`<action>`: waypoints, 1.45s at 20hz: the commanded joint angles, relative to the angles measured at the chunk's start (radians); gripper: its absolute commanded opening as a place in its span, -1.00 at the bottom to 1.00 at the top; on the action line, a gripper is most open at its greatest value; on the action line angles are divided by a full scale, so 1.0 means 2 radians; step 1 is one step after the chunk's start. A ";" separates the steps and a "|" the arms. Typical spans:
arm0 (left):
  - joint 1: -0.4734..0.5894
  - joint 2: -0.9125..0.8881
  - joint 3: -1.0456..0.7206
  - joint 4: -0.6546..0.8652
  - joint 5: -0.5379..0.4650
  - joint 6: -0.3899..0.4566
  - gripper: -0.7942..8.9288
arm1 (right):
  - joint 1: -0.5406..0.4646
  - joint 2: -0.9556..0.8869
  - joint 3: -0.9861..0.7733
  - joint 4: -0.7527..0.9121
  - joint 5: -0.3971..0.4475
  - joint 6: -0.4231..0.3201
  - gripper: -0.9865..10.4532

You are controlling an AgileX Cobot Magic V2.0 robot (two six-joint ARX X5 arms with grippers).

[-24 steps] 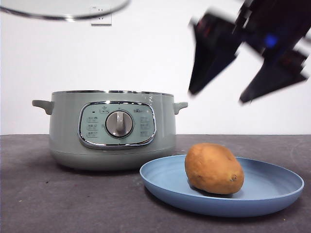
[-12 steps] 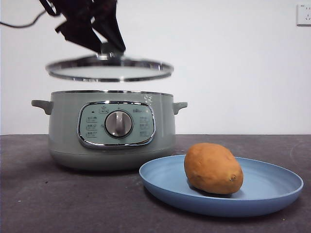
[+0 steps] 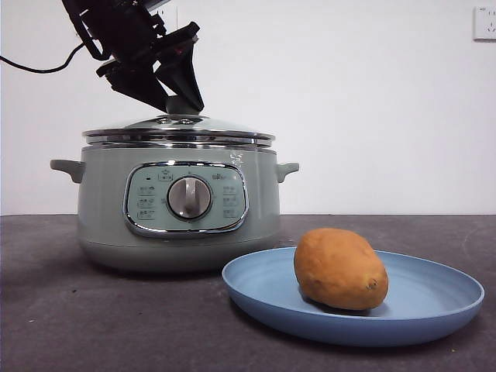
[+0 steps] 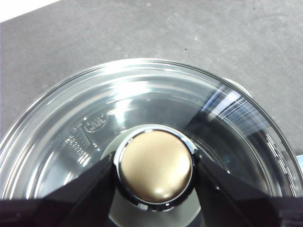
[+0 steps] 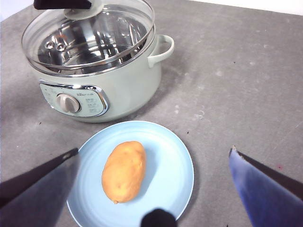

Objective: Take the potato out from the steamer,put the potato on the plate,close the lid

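Front view: the lid (image 3: 179, 130) hangs just above the chrome rim of the steamer (image 3: 178, 208) at left, its knob pinched between the black jaws of the left gripper (image 3: 180, 103), which reaches down from the upper left with a black cable trailing behind it. To the right and nearer, the potato (image 3: 340, 268) lies on the plate (image 3: 434, 318), whose rim just overlaps the pot's base in this line of sight. A wall socket (image 3: 484, 22) shows at the far upper right, above the dark grey table (image 3: 93, 325).

Left wrist view: both jaws press against opposite sides of the lid's silver-topped knob (image 4: 155, 166); the glass dome spreads around it, with grey table beyond.

Right wrist view: the right gripper (image 5: 154, 165) hangs high above the table, jaws spread wide and empty, above the plate's near side. Below it the potato rests lengthwise on the plate, just in front of the steamer's control panel (image 5: 75, 101). Nothing lies between plate and pot.
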 commanded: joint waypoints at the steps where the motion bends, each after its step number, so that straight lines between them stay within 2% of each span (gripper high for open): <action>1: -0.001 -0.005 0.003 0.019 0.004 0.005 -0.85 | 0.000 -0.001 0.004 0.001 0.001 0.004 0.16; 14: -0.001 0.023 0.003 -0.018 0.004 0.006 -0.84 | 0.000 -0.001 0.006 0.001 0.001 0.004 0.16; 15: -0.001 0.023 0.003 -0.026 0.006 0.004 -0.78 | 0.000 -0.001 0.006 0.001 0.001 0.004 0.16; 16: -0.001 0.023 0.003 -0.034 0.006 0.002 -0.55 | 0.000 -0.001 0.006 0.001 0.001 0.004 0.16; 18: -0.001 0.023 0.003 -0.041 0.005 0.002 0.22 | 0.000 -0.001 0.006 0.001 -0.001 0.003 0.16; 19: -0.001 0.022 0.003 -0.041 0.005 0.002 0.37 | 0.000 -0.001 0.006 0.001 -0.001 0.003 0.16; 25: -0.001 -0.019 0.004 -0.045 0.005 0.001 0.38 | 0.000 -0.001 0.006 0.001 -0.002 0.003 0.16; 29: -0.001 -0.081 0.004 -0.091 0.008 0.001 0.38 | 0.000 -0.001 0.006 0.000 -0.003 0.004 0.16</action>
